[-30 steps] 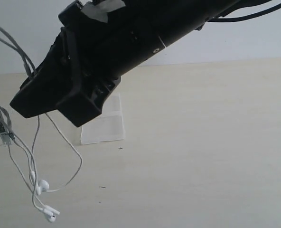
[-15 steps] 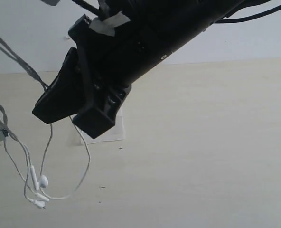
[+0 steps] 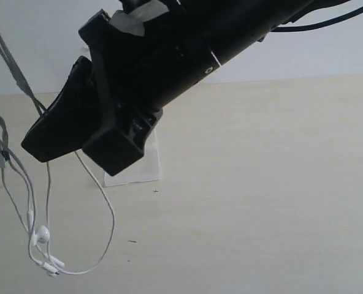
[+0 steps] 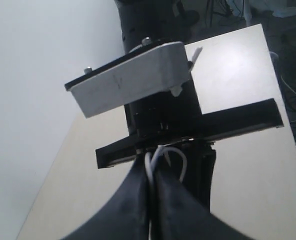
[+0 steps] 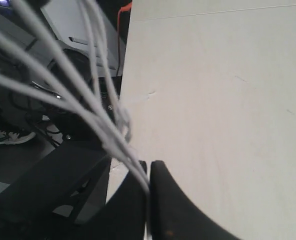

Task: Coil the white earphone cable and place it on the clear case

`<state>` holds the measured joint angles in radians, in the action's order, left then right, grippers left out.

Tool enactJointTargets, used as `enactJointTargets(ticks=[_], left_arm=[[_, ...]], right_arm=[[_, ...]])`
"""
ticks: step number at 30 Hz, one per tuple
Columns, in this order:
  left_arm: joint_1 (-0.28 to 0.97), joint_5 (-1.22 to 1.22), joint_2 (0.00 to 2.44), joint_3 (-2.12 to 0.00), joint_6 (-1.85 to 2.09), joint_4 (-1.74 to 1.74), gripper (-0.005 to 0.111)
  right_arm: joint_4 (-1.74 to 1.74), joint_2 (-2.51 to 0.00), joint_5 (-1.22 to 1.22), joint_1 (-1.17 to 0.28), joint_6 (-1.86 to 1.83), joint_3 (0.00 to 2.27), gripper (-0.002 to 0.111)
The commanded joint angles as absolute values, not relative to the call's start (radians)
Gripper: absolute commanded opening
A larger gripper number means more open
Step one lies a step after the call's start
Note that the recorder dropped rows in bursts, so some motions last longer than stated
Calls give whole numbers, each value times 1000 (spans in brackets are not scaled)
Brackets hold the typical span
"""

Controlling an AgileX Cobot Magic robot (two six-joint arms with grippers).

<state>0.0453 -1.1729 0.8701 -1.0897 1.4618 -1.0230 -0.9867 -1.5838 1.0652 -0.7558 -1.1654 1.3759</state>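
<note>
Right wrist view shows that the right gripper [image 5: 149,169] is now closed on several strands of the white earphone cable [image 5: 90,117], where a second ago its jaws were partly apart. The strands are gathered into one bundle at the closed tips. In the left wrist view the left gripper [image 4: 151,175] is also pressed together on the cable, and a small white loop is seen just beyond its tips. In the exterior view the cable is held in the air at the left side. A long loop hangs under the right arm, lower than a second ago, and the two earbuds [image 3: 42,234] dangle near the table [image 3: 261,196]. The clear case [image 3: 138,170] lies on the table, partly hidden behind the right gripper, and nothing is seen on its visible part. It is judged that the bundle is now pinched from both sides, so the coiling is under way, but the loose loop and the earbuds must still be gathered before anything is laid on the case.
</note>
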Motion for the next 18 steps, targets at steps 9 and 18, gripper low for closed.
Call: enactJointTargets(ticks=[9, 18], left_arm=[[51, -1122, 861, -1096, 1459, -1062, 0], [51, -1120, 861, -1096, 1459, -1087, 0]], right_arm=[[-991, -1584, 1081, -757, -1177, 1380, 14], [-1040, -1584, 1033, -757, -1177, 1380, 30]])
